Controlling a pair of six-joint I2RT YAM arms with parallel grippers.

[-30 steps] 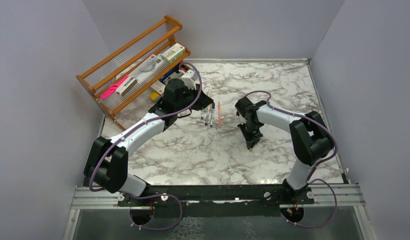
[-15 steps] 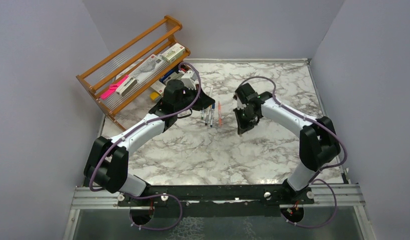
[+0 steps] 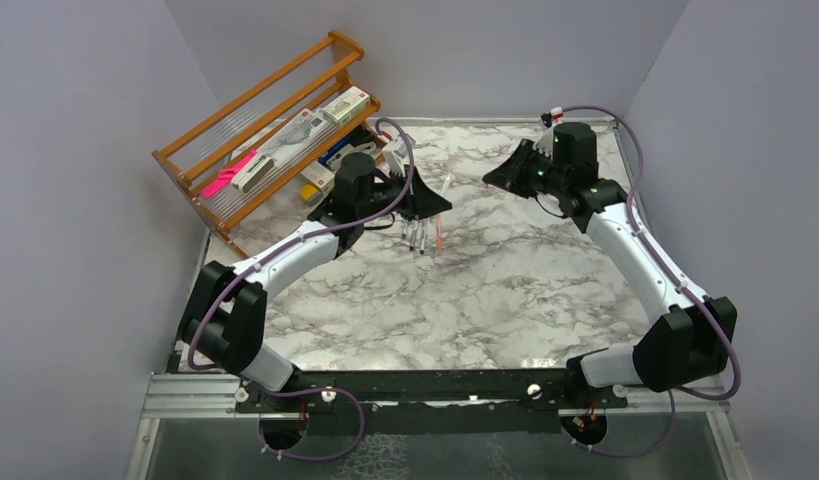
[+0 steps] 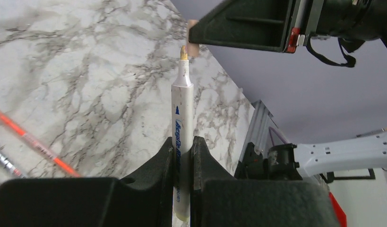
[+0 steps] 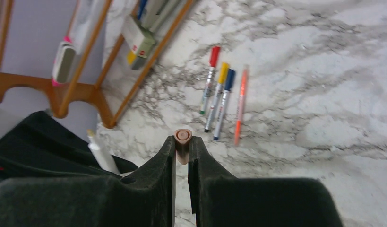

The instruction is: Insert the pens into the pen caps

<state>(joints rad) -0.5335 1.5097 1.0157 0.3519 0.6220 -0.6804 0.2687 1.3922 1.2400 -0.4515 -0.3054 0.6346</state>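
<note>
My left gripper point(image 3: 432, 204) is shut on a white-barrelled pen point(image 4: 181, 118) with blue lettering, its bare tan tip point(image 4: 183, 51) pointing away. My right gripper point(image 3: 493, 178) is shut on a pale pink pen cap point(image 5: 183, 141), open end facing out. In the left wrist view the cap point(image 4: 193, 39) sits just beyond the pen tip, slightly to its right, in the right gripper's black fingers point(image 4: 243, 26). Three capped pens, red point(image 5: 209, 78), yellow point(image 5: 218, 94) and blue point(image 5: 223, 101), and a salmon-orange pen point(image 5: 240, 101) lie side by side on the marble.
A wooden rack point(image 3: 265, 130) stands at the back left with a bright pink bar point(image 3: 228, 175) and small boxes on it. Grey walls close the table on three sides. The row of pens point(image 3: 417, 237) lies under the left gripper.
My right arm has swung from mid-table up and back to the far right, now facing the left gripper. My left gripper has turned and lifted the pen toward it.
</note>
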